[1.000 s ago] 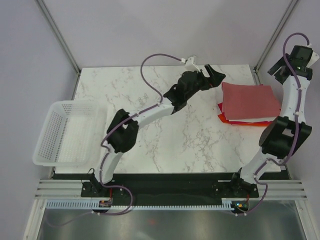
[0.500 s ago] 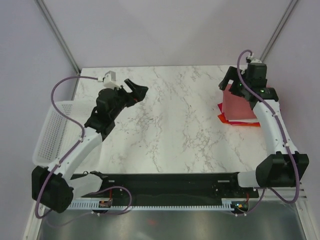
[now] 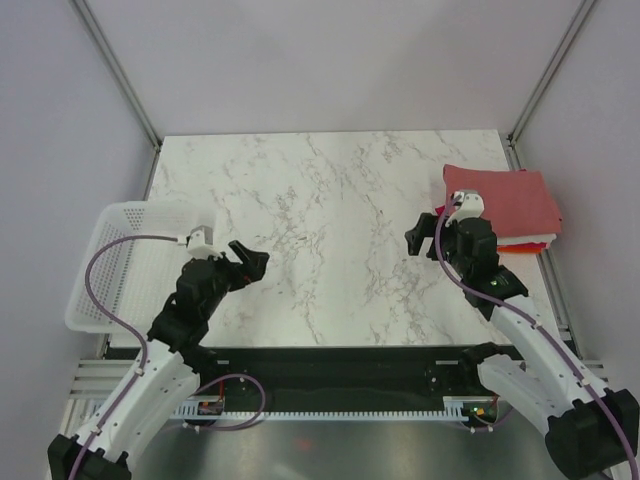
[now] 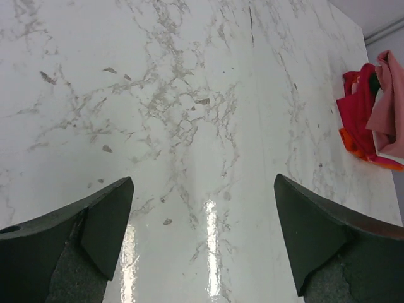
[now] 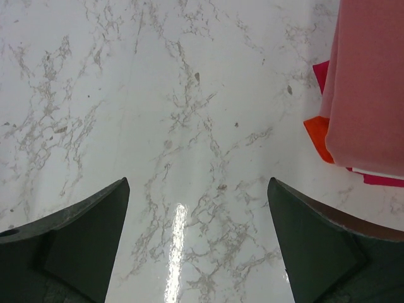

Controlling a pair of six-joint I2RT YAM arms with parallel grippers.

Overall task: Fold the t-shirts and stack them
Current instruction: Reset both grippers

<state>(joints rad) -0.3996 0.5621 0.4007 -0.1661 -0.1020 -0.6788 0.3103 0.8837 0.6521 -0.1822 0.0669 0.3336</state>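
The folded t-shirts lie in one stack at the table's back right, the salmon-red shirt (image 3: pixel 505 197) on top, with cream-white (image 3: pixel 528 242), orange and magenta edges under it. The stack shows in the right wrist view (image 5: pixel 372 82) at upper right, with an orange corner (image 5: pixel 317 139), and far off in the left wrist view (image 4: pixel 372 113). My right gripper (image 3: pixel 423 233) is open and empty, just left of the stack. My left gripper (image 3: pixel 250 262) is open and empty over bare marble at the front left.
A white plastic mesh basket (image 3: pixel 110 300) stands at the table's left edge, beside my left arm. The marble table (image 3: pixel 330 200) has metal frame posts at its back corners. Both arm bases sit on the black rail at the near edge.
Both arms have drawn back toward their bases. My left gripper moved from the back right of centre to the front left. My right gripper came off the stack to its left side.
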